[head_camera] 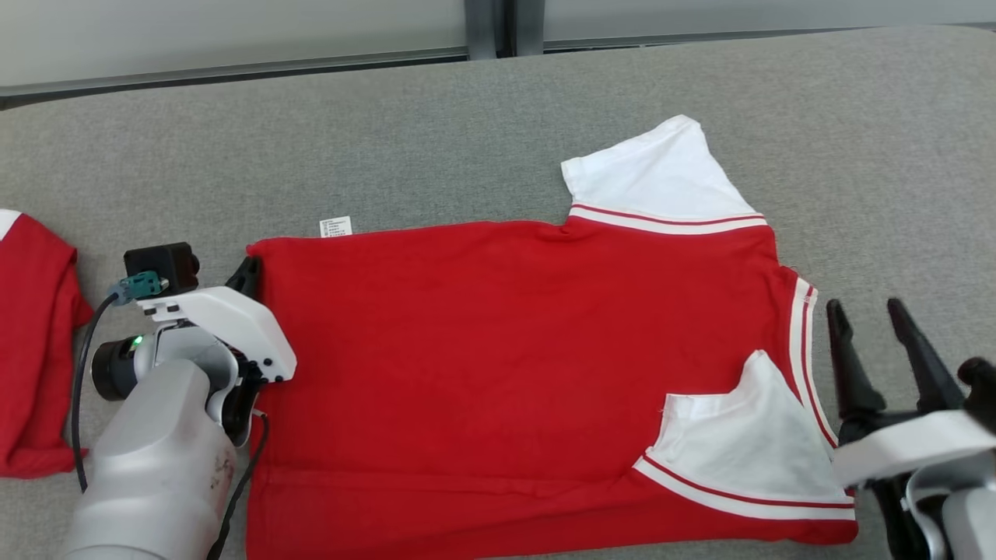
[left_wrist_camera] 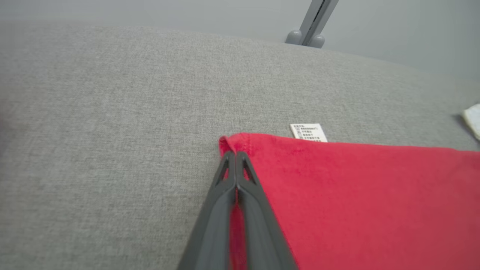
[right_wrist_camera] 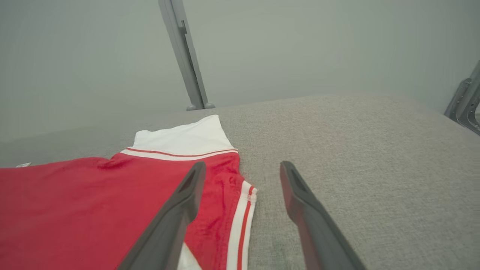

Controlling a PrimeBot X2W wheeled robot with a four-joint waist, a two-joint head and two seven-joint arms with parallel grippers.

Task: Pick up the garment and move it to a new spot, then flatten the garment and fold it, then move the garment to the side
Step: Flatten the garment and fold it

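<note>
The garment (head_camera: pixel 506 334), a red shirt with white sleeves and striped trim, lies spread flat on the grey padded surface (head_camera: pixel 467 132). My left gripper (head_camera: pixel 250 268) sits at its far left corner. In the left wrist view that gripper (left_wrist_camera: pixel 235 154) is shut, pinching the red corner (left_wrist_camera: pixel 228 142), and red cloth shows between the fingers. My right gripper (head_camera: pixel 865 307) stands open just right of the striped neck edge (head_camera: pixel 803 350), a little above the surface. In the right wrist view its left finger (right_wrist_camera: pixel 187 195) hangs over the red cloth (right_wrist_camera: pixel 75 195) and nothing lies between the fingers.
A second red garment (head_camera: pixel 35 342) lies bunched at the left edge. A white care label (head_camera: pixel 335 226) pokes out from the shirt's far edge. Bare grey surface stretches behind and to the right. A grey post (head_camera: pixel 489 27) stands past the far edge.
</note>
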